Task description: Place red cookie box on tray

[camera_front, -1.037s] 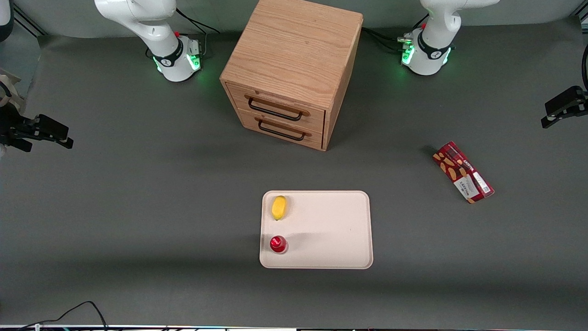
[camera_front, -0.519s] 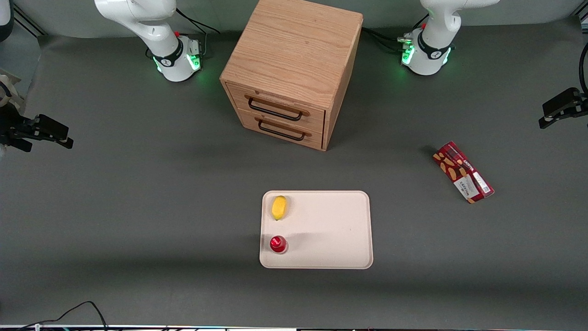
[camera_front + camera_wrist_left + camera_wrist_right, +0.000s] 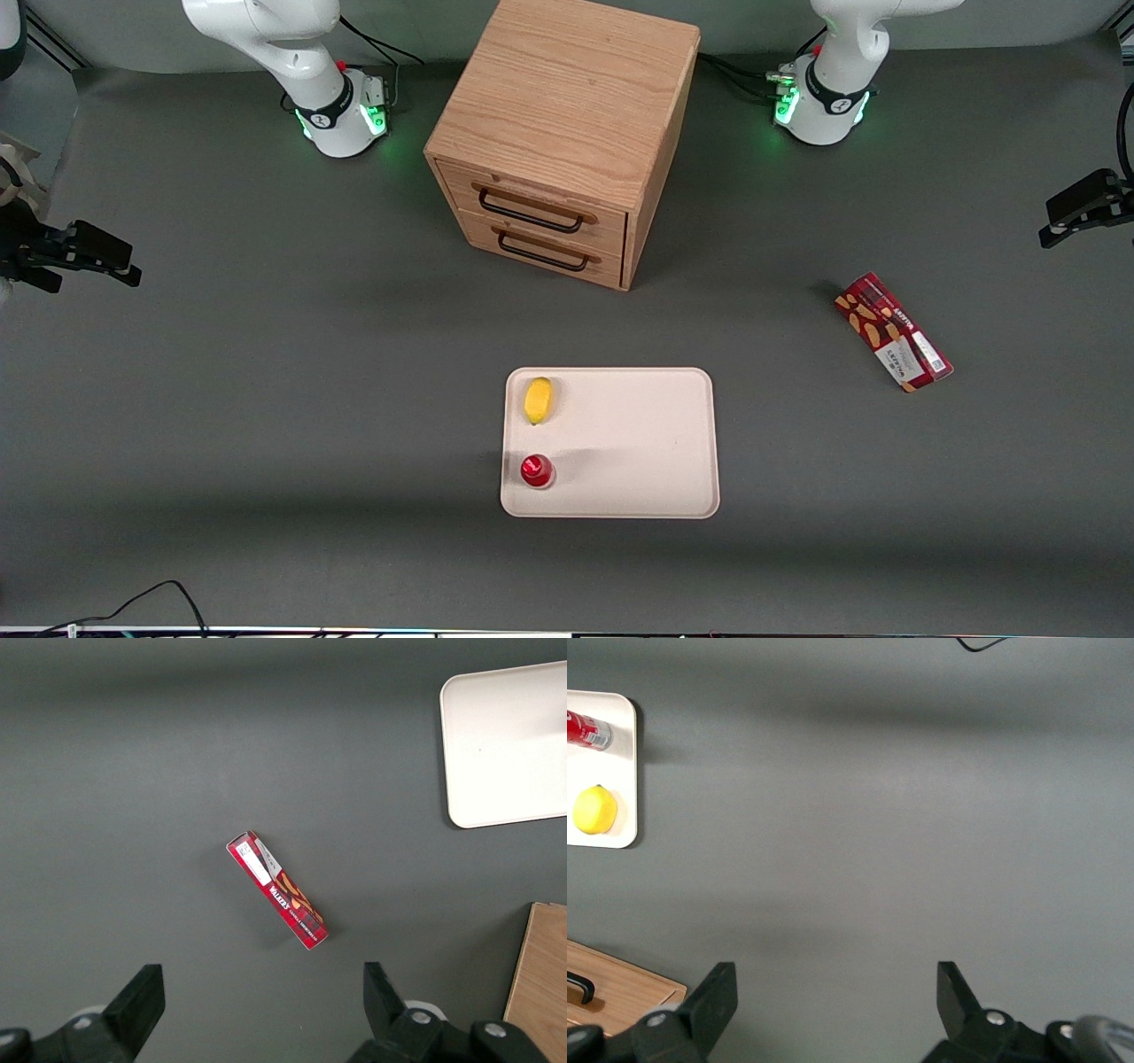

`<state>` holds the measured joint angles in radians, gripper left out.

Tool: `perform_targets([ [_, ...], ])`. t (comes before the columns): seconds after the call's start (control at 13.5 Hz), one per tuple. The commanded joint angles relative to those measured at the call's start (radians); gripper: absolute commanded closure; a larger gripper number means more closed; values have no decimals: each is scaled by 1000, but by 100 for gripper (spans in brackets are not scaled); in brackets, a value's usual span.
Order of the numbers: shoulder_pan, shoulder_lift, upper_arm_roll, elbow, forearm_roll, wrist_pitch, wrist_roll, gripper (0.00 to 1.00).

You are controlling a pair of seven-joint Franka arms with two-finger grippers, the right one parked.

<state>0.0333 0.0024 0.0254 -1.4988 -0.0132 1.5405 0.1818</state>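
The red cookie box (image 3: 893, 331) lies flat on the grey table toward the working arm's end, well apart from the tray. It also shows in the left wrist view (image 3: 277, 891), lying at a slant. The cream tray (image 3: 638, 443) lies mid-table, nearer the front camera than the drawer cabinet; one corner of it shows in the left wrist view (image 3: 505, 744). My left gripper (image 3: 1076, 213) hovers high over the table's edge at the working arm's end, beside the box and not touching it. Its fingers (image 3: 142, 1003) stand wide apart and empty, well above the box.
A wooden cabinet (image 3: 567, 133) with two shut drawers stands at the back middle; its corner shows in the left wrist view (image 3: 542, 983). A yellow lemon (image 3: 538, 400) and a small round red-capped item (image 3: 536, 470) sit on the tray's side toward the parked arm.
My left gripper has stayed in about the same place. The box, tray and the items on it have not moved.
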Motion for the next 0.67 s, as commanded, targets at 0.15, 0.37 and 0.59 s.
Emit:
perform_targets([
  [0.15,-6,-9,5,-21,2,-11,-21,0],
  [0.37,-3,-1,7,-81,2,12,-47,0],
  [0.59,3,2,8,-174,9,97,-45,0],
])
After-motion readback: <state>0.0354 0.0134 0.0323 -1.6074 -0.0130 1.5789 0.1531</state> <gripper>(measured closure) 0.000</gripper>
